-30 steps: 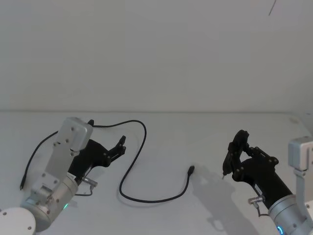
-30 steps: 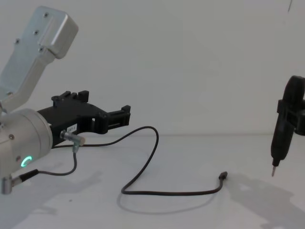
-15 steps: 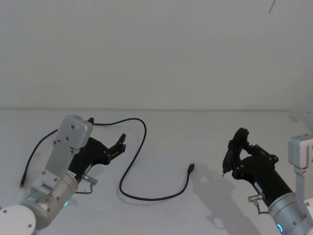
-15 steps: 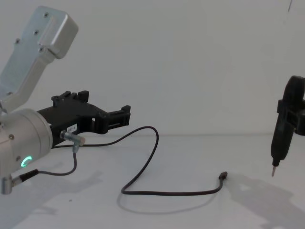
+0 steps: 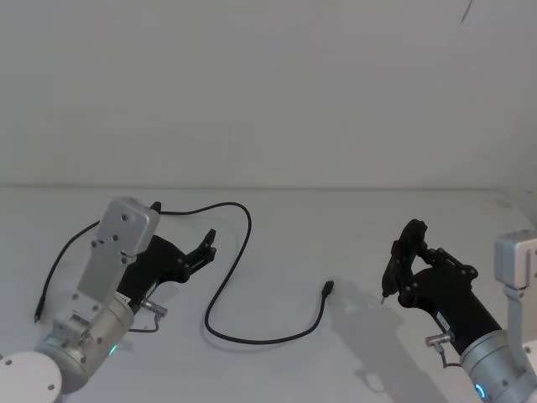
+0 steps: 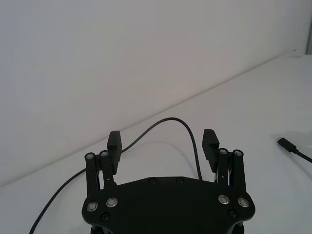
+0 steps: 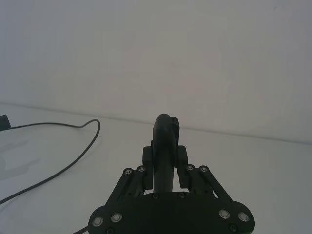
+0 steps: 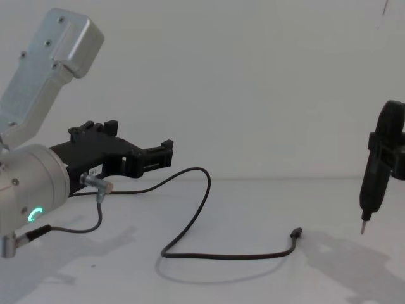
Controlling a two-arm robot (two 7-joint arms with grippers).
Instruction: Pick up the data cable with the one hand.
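Left tool released, data cable loose on the desk
Near, the left tool hovers empty beside the cable's arc; the cable snakes rightward, its plug lying apart from the right tool, clenched on a slim black pointed piece.

Left claw raised, data cable lying loose

data cable partly behind left gripper, right gripper cropped — chest view
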